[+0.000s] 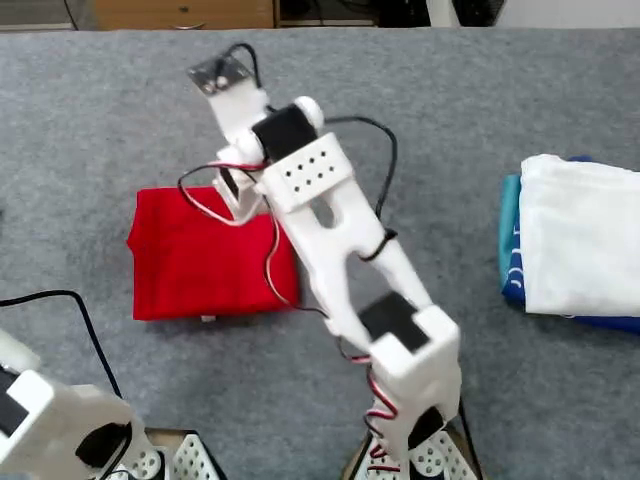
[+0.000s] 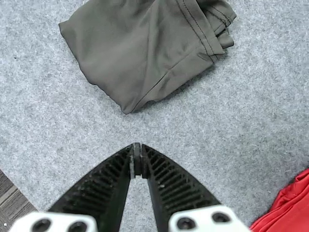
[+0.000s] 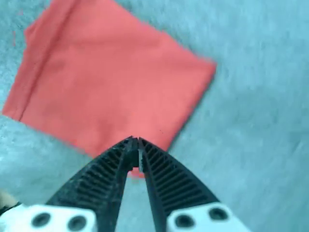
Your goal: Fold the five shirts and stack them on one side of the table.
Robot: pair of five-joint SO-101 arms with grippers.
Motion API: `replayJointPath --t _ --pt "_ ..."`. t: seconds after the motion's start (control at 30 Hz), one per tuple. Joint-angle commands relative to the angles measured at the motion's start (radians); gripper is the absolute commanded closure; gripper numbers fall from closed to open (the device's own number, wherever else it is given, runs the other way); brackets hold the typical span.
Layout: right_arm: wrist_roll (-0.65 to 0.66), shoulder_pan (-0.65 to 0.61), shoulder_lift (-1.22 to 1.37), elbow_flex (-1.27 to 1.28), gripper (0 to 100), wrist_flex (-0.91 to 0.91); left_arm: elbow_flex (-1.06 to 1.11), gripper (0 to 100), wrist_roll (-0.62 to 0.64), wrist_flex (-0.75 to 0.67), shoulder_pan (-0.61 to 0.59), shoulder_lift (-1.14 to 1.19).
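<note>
High view first: where do the shirts lie?
— A folded red shirt (image 1: 205,265) lies flat on the grey bench (image 1: 100,120), left of the middle. At the right edge of the picture is a stack, with a white shirt (image 1: 585,235) on top and a blue shirt (image 1: 520,275) under it. A strip of teal cloth (image 1: 510,215) shows along the stack's left side.
— And the arms?
— The right arm (image 1: 340,250) stretches from its base at the lower edge up across the bench. Its wrist is above the red shirt's upper right corner. The left arm (image 1: 50,420) sits folded in the lower left corner, well apart from every shirt.
— Left wrist view?
— The left fingers (image 2: 108,188) are pressed together, tip against tip, above bare bench (image 2: 241,121). Ahead of the tips lies a crumpled grey shirt (image 2: 145,48), apart from them. A corner of the red shirt (image 2: 287,210) is also in view, well apart from the grey one.
— Right wrist view?
— The right fingers (image 3: 104,183) are together too, their tips meeting. They hang over the rim of the red shirt (image 3: 111,82), which lies flat and folded on the bench (image 3: 256,145). The tips do not touch the cloth.
</note>
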Motion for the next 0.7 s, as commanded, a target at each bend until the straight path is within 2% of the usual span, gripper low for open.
replayJointPath --t 0.0,0.17,0.23,0.33,0.4,0.67 --pt "-0.110 0.013 -0.093 0.199 99.3 -0.012 -0.035 98 0.002 0.006 0.014 -0.033" --pt "-0.193 -0.030 -0.090 0.361 96.5 -0.106 -0.035 98 0.002 0.008 0.005 -0.033" --pt "-0.245 -0.058 -0.090 0.386 86.9 -0.152 -0.023 98 0.002 0.008 0.005 -0.039" --pt "-0.298 -0.096 -0.088 0.403 65.5 -0.219 0.020 98 0.002 0.008 0.002 -0.042" --pt "-0.331 -0.108 -0.067 0.401 56.0 -0.261 0.040 98 0.002 0.008 0.002 -0.042" --pt "-0.388 -0.110 0.105 0.398 59.1 -0.377 0.051 98 0.002 0.008 -0.040 -0.042"
